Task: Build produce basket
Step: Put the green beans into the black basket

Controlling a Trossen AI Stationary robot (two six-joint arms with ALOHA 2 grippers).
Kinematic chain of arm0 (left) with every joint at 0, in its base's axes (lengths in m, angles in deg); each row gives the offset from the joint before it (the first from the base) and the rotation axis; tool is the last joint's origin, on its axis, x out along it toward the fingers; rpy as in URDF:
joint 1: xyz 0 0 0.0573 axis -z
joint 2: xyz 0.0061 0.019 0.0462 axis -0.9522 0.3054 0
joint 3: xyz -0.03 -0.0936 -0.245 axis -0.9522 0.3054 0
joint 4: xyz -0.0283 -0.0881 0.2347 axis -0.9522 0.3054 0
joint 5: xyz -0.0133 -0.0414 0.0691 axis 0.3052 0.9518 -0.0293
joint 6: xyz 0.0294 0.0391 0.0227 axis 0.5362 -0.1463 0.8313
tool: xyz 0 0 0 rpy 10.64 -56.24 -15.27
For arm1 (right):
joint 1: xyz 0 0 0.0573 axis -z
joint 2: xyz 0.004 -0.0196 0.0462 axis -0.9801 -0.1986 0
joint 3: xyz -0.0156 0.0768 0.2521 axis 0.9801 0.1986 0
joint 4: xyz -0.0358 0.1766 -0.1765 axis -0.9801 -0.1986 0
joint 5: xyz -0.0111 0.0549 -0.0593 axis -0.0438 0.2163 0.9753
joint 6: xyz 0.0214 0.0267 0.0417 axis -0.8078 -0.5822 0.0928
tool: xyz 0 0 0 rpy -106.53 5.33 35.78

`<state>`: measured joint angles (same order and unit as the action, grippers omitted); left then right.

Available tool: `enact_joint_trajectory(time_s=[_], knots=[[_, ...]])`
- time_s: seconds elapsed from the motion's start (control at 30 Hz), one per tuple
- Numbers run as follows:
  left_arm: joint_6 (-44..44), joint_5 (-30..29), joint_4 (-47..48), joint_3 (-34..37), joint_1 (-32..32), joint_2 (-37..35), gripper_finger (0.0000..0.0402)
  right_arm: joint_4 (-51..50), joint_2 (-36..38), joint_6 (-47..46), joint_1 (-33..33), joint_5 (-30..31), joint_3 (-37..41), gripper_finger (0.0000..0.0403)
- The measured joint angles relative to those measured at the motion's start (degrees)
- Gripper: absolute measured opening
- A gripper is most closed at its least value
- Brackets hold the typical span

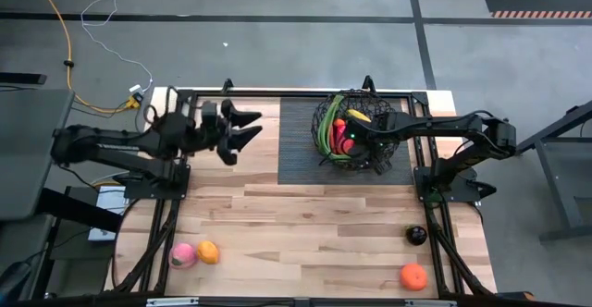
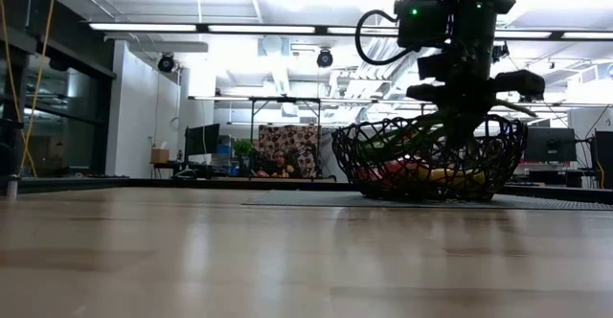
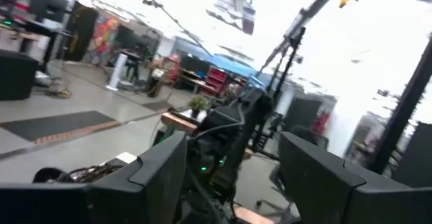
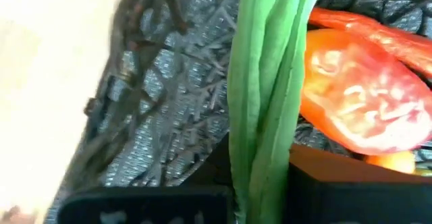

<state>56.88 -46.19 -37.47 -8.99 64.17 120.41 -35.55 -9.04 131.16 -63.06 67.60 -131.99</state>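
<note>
The black wire basket (image 1: 326,113) stands on a dark ribbed mat, and the low view shows the basket (image 2: 431,160) too. In it lie a yellow banana (image 1: 359,116), a red-orange mango (image 4: 358,109) and a red chili (image 4: 364,25). My right gripper (image 1: 350,145) reaches down into the basket, shut on the long green stalks (image 4: 263,82). My left gripper (image 1: 242,127) hovers open, high over the table's far left, holding nothing. A pink peach (image 1: 183,255), two oranges (image 1: 208,251) (image 1: 413,276) and a dark plum (image 1: 416,235) rest on the table. My right gripper (image 4: 260,180) pinches the green stalks near one end (image 4: 260,156) between its two fingers. It comes from above and from the table's right, inside the basket. The stalks run on away from the fingers, slanting down (image 2: 412,138), with their far part along the basket's left wall (image 1: 324,136).
The dark ribbed mat (image 1: 296,145) lies under the basket at the table's far middle. The peach and one orange sit near the near left corner. The plum and the other orange sit near the near right corner. Bare wood (image 1: 305,224) lies between them.
</note>
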Motion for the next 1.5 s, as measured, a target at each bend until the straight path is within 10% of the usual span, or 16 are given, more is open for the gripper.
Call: enact_joint_trajectory(time_s=[0.93,1.5], knots=[[0.04,-3.81,-3.09,1.4,1.74,-0.26,0.0225,2.35,-6.08,6.49,0.02,1.81,0.02,0.0008],[0.07,-3.81,-3.11,1.38,1.74,-0.24,0.0225,2.33,-6.03,6.57,0.0,4.18,0.0,0.0169]])
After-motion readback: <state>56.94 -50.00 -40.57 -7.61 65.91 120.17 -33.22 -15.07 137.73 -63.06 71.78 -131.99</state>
